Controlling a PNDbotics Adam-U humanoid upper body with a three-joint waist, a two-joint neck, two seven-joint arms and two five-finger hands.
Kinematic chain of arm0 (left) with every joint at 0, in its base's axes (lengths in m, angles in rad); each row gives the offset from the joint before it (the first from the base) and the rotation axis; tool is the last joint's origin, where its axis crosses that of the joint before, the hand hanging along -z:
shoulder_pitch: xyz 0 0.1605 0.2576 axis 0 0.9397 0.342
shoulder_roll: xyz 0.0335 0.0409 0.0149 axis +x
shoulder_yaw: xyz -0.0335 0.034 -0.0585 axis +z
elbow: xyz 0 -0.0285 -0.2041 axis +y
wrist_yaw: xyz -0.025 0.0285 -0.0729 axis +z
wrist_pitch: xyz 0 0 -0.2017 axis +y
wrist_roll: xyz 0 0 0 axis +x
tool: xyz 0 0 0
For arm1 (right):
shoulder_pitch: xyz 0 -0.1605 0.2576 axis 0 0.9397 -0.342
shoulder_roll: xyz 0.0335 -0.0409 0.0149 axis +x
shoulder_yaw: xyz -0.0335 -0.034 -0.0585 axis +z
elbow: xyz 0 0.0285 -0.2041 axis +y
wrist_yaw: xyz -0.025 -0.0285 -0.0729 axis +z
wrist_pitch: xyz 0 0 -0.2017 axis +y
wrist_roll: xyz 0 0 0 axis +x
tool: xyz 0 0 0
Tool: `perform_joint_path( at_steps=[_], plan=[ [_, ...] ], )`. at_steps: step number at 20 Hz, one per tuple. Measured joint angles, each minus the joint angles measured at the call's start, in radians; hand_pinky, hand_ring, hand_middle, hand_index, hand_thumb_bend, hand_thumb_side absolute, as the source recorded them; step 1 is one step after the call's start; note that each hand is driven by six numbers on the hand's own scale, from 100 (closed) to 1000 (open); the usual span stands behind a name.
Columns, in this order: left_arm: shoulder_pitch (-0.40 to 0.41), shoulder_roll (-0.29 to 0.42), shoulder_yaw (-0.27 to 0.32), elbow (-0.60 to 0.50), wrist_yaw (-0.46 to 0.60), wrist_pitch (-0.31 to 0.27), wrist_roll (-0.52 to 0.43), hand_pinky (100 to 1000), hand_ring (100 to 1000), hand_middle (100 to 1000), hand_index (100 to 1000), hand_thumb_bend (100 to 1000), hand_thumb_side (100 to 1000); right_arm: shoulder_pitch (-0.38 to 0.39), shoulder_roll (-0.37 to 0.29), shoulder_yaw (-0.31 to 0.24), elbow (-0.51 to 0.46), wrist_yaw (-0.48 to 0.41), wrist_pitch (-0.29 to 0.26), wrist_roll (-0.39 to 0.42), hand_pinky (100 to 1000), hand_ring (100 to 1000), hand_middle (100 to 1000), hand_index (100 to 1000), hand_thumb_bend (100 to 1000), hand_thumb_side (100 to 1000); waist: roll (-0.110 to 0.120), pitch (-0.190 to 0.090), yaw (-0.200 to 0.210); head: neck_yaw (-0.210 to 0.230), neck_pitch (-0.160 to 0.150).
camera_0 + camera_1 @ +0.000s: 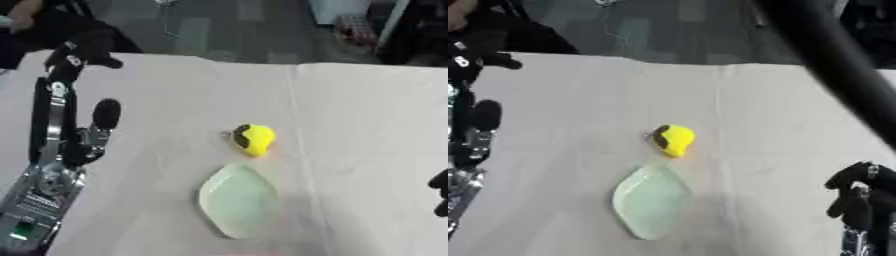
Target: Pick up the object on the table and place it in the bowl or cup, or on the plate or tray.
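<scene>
One yellow object (254,140) lies just beyond one pale green plate (238,202); both hands, left (83,117) and right (857,192), hold nothing, fingers relaxed.

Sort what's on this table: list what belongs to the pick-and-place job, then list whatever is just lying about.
Belongs to the job:
- small yellow rounded object with a dark patch
- pale green diamond-shaped plate
- left hand, raised at the table's left side
- right hand, raised at the right edge

Just lying about:
- nothing else on the light tablecloth
</scene>
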Motion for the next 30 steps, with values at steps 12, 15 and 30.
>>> perform_joint_path(
  at_steps=[12, 15, 30],
  plan=[
    [-0.126, 0.265, -0.018, -0.001, 0.022, 0.22, -0.465, 785, 678, 800, 814, 432, 983, 0.0, -0.017, -0.001, 0.0, -0.019, 0.001, -0.001, 164, 365, 408, 277, 100, 898, 0.013, -0.012, -0.016, 0.008, 0.0],
    [-0.151, 0.32, -0.039, -0.003, 0.028, 0.231, -0.553, 799, 688, 799, 812, 431, 986, 0.0, -0.025, -0.001, 0.0, -0.025, -0.001, 0.001, 165, 365, 408, 277, 100, 898, 0.018, -0.013, -0.021, 0.017, 0.0],
    [-0.352, 0.468, -0.208, -0.004, -0.028, 0.257, -0.91, 893, 762, 778, 782, 435, 950, -0.005, -0.049, -0.007, 0.0, -0.072, -0.022, 0.022, 171, 369, 409, 288, 100, 890, 0.032, -0.018, -0.047, 0.044, 0.0]
  ],
)
